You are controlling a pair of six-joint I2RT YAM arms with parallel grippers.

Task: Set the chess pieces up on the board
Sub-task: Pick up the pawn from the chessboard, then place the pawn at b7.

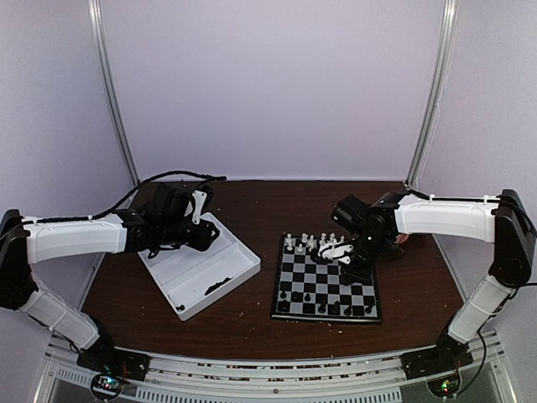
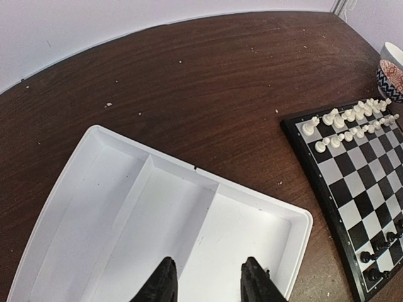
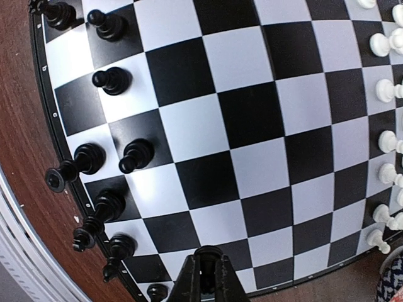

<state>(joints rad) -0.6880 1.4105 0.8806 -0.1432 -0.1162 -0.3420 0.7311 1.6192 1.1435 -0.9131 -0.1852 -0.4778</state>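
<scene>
The dark wooden table (image 1: 252, 210) carried a white three-compartment tray (image 1: 197, 273) left of centre and the board (image 1: 327, 281) right of centre, closer to the near edge. The board lay flat, its sides almost square with that edge, only slightly skewed.

The left gripper (image 2: 209, 269) hung over the tray's far end with its fingers apart and nothing between them. The right gripper (image 3: 208, 264) hung over the board's right side, fingers pressed together. A small dark knob showed at their tips, but I could not tell whether it was a piece.

White pieces (image 2: 343, 116) filled two rows along the board's far edge. Black chess pieces (image 3: 135, 156) stood loosely along its near edge, some over the thin border. Several seemed to lean outward, but the wrist lens bends that view, so upright or toppled could not be told. A few dark specks lay in the tray's near compartment, too small to identify. A patterned bowl (image 2: 390, 72) beyond the board's far right corner was cut off by the frame.
</scene>
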